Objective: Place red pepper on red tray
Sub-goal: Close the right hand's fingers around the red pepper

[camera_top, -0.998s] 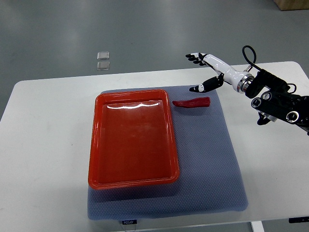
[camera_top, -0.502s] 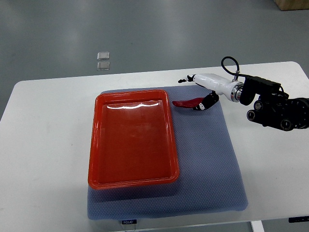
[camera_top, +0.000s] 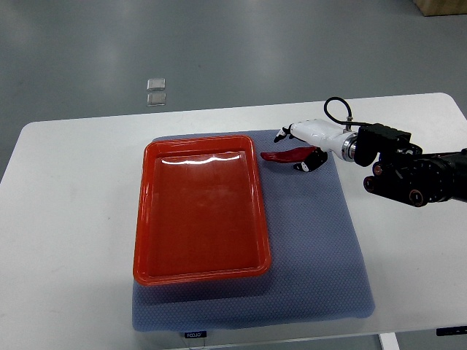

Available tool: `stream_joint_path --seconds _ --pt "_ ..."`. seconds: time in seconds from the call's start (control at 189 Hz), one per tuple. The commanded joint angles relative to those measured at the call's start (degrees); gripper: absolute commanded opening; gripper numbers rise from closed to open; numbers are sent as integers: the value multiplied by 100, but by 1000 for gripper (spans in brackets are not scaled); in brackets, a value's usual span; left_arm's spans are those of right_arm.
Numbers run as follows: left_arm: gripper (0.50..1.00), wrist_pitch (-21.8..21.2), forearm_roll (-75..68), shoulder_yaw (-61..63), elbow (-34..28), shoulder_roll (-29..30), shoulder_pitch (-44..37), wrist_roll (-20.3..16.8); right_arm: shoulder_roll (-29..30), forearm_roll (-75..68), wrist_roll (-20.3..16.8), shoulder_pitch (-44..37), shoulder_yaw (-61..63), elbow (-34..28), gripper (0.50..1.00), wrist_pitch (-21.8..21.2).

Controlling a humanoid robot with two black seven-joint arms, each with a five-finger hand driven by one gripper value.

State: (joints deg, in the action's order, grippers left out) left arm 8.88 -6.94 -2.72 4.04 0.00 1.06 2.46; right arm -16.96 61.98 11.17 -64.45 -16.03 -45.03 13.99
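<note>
The red pepper [camera_top: 280, 155] lies on the blue-grey mat [camera_top: 314, 233], just right of the red tray's [camera_top: 149, 219] far right corner. My right hand [camera_top: 294, 149] reaches in from the right and hovers over the pepper's right end. Its black fingertips [camera_top: 283, 134] arch on the far side and its thumb [camera_top: 309, 162] sits on the near side, touching or almost touching the pepper. The fingers are still spread, not clamped. The pepper's right tip is hidden under the palm. Nothing lies in the tray. The left arm does not show.
The mat covers the middle of a white table [camera_top: 66, 219]. My right forearm with its black cable and joints [camera_top: 408, 171] stretches over the table's right side. Two small clear squares [camera_top: 155, 91] lie on the floor beyond the far edge.
My right hand has come down and left from above the mat's far right corner onto the pepper, and its fingers have curled closer around it. The pepper has stayed in place.
</note>
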Motion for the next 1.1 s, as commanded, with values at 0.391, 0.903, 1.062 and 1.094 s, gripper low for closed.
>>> stream_joint_path --seconds 0.391,0.903,1.062,1.094 --pt "1000 0 0 0 0 0 8 0 202 33 -194 46 -154 381 744 33" --pt "1000 0 0 0 0 0 -1 0 307 314 -185 90 -146 521 611 33" --pt "1000 0 0 0 0 0 -1 0 307 314 -194 99 -137 521 558 33" --pt "1000 0 0 0 0 0 -1 0 307 306 -185 99 -128 521 549 42"
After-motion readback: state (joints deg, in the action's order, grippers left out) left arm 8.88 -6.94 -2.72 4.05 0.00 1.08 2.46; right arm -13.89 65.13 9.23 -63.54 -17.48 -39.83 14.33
